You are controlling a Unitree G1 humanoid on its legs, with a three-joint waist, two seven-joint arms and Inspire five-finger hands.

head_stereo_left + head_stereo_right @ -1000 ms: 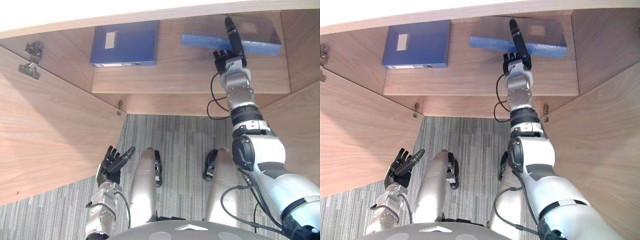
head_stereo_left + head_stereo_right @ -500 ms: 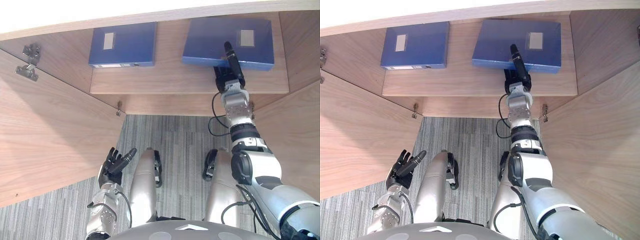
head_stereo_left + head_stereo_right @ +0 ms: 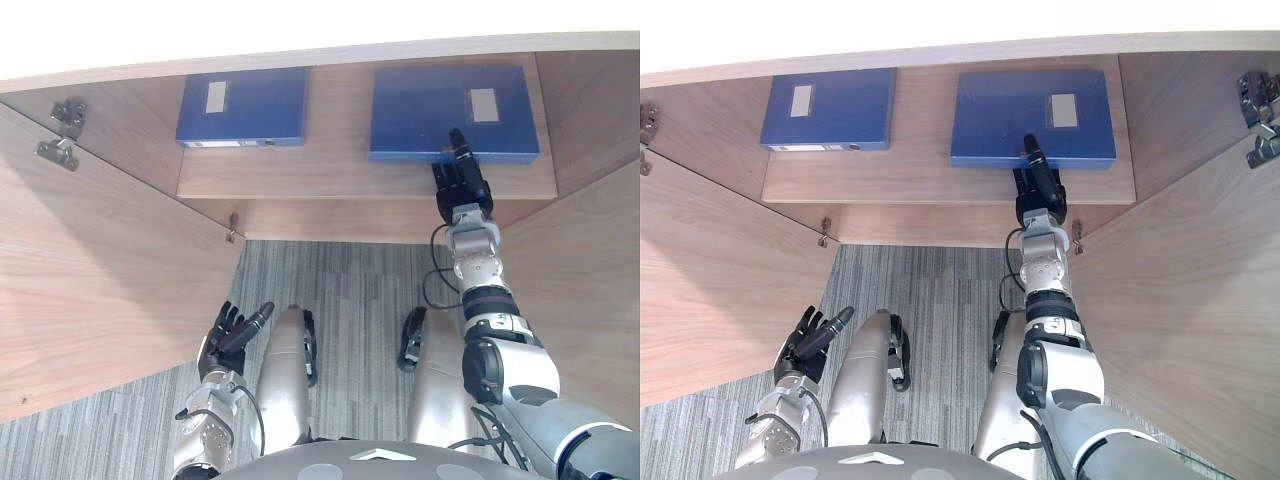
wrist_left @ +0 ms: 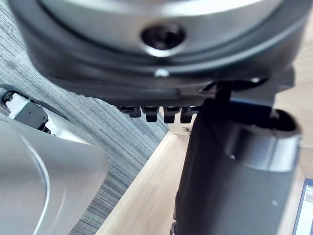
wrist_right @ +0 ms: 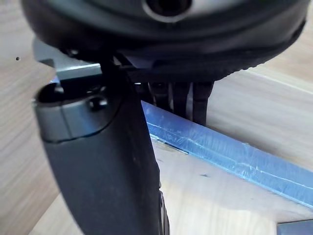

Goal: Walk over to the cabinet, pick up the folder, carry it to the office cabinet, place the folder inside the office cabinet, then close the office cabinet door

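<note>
An open wooden office cabinet is seen from above, with grey striped carpet on the floor in front of it. At the far left, the cabinet's left door is swung wide open, and metal hinges are seen near its upper end. Low down, just beside that door's near edge and above the carpet, the robot's left hand is held with its fingers spread and relaxed, and nothing is held in it. Inside the cabinet, a pale wooden shelf is laid across the width. On the left part of the shelf, another blue folder is laid flat, with a white label on its cover. To its right, apart from it with bare shelf between, the folder of the task is laid flat on the shelf inside the cabinet; it is dark blue, and a small pale label is seen near its right side. The robot's right hand is stretched out at the middle of the folder's near edge, with fingers straight and together and nothing gripped; the thumb is seen lying over that edge. In the right wrist view the fingertips are shown reaching the folder's blue edge, though whether they touch it cannot be told. At the far right, the right door is also swung open, with metal hinge parts at its upper end
</note>
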